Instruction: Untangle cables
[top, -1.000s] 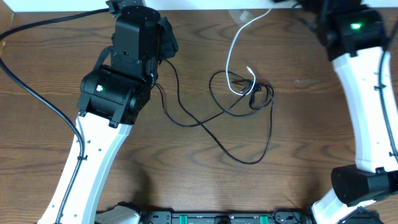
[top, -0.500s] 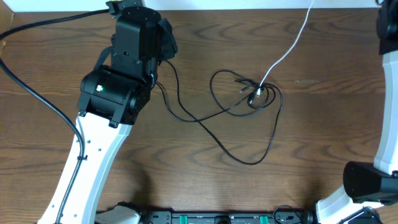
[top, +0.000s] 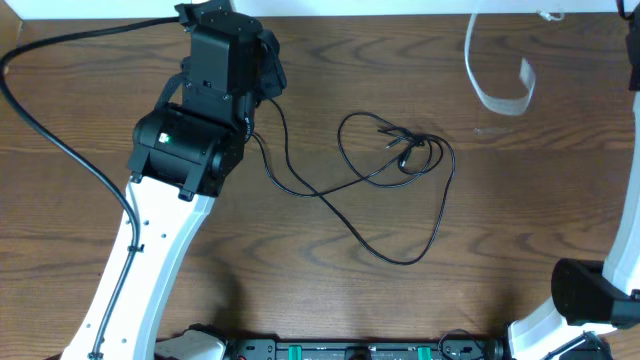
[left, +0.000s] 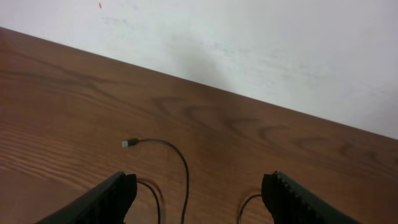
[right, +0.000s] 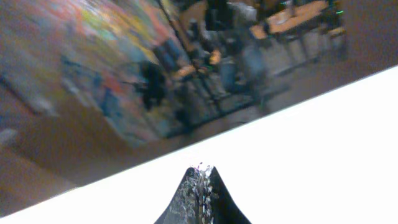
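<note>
One white cable (top: 497, 100) shows as a blur over the tabletop's (top: 300, 290) far right edge. The black cables (top: 400, 155), too tangled to count, lie mid-tabletop. The left fingers (left: 115, 196) stand apart near a black plug (left: 129, 144); the right fingers (right: 186, 202) are pinched closed. A white wall (left: 249, 43) stands behind.

I get the white cable (top: 497, 88) only as a smeared streak leaving the overhead's top edge. Right wrist view's blurred; the black cable (top: 408, 152) vanishes under the left arm (top: 190, 140).
</note>
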